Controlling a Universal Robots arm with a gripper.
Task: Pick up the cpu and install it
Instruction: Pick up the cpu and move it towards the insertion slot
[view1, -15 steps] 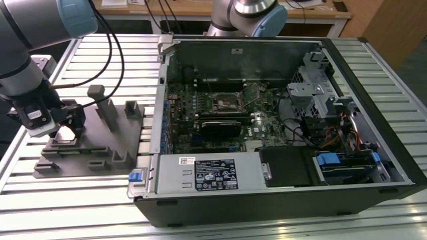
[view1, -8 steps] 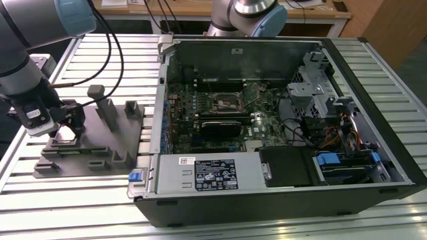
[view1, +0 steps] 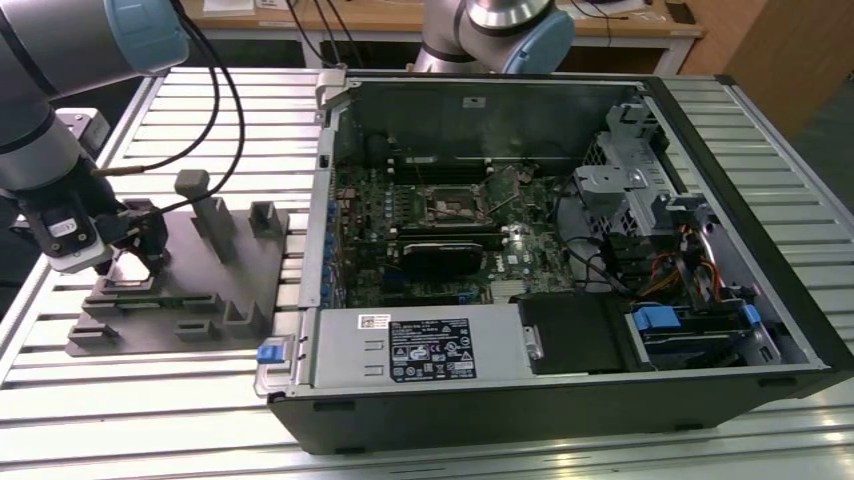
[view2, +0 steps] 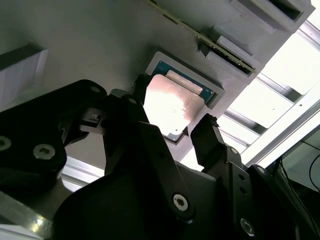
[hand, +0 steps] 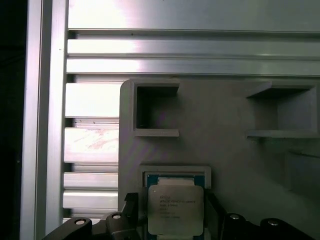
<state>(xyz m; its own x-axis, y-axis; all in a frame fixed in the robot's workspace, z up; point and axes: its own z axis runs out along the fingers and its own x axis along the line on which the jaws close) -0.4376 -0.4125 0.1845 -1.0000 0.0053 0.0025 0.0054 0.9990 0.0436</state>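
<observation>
- Black fingers (view2: 207, 137) stand spread, flanking the flat silver-topped square cpu (hand: 175, 210).
- It sits in the grey plastic fixture tray (view1: 254, 270), nine o'clock from the open black computer case (view1: 561, 250).
- I should close level, on opposite edges.

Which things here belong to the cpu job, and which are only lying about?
Belongs to the job:
small flat square silver-topped cpu
black claw, open astride it
grey plastic fixture tray holding it
square metal socket on the green motherboard

Just lying about:
black rectangular block on the motherboard
grey power supply box with white label
slatted aluminium table
</observation>
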